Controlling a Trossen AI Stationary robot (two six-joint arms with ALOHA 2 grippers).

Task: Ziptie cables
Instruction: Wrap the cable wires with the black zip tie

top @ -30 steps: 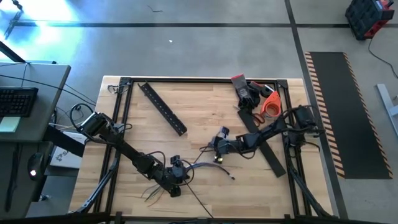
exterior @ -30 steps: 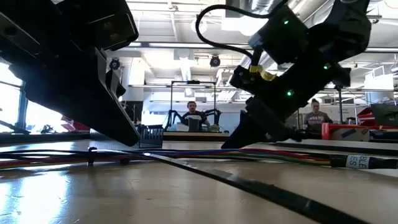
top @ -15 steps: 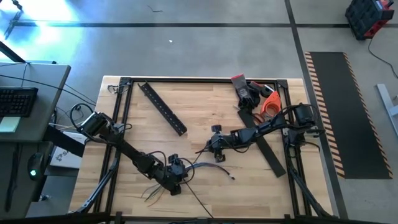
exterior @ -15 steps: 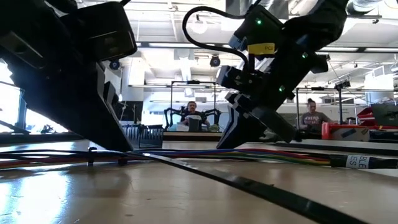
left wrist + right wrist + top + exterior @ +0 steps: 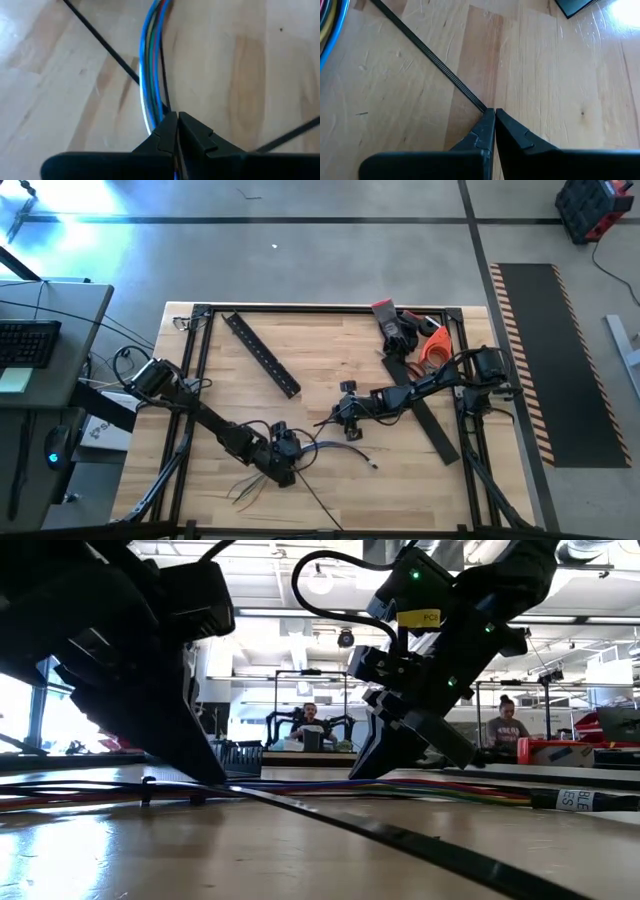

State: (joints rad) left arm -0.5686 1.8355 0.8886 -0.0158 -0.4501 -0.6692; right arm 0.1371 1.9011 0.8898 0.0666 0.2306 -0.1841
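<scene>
- The cables [image 5: 152, 65] are a thin bundle of blue, white, green and red wires lying flat on the wooden table [image 5: 330, 350], low and centre in the high view; in the low view they run as a coloured band across the middle of the frame.
- They look light and limp: I judge they would sag and fan apart if lifted by one end, and single strands could slip out of a loose pinch. The best hold is probably across the whole bundle, where the strands lie tight together.
- The left gripper [image 5: 176, 119] has its fingers pressed together over the bundle, the wires running beneath the tips, at the lower centre of the left wrist view.
- The zip tie [image 5: 427, 52] is a flat ribbed black strip, springy and slick by the look of it; it wants holding near its end.
- The right gripper [image 5: 493, 114] is clamped on the zip tie's end, centre of the high view, just beyond the cables.
- Against the high view a second ago, the right gripper has turned on the spot, while the left gripper has shifted slightly toward the centre.
- A black perforated bar [image 5: 262, 354] lies apart at upper left.
</scene>
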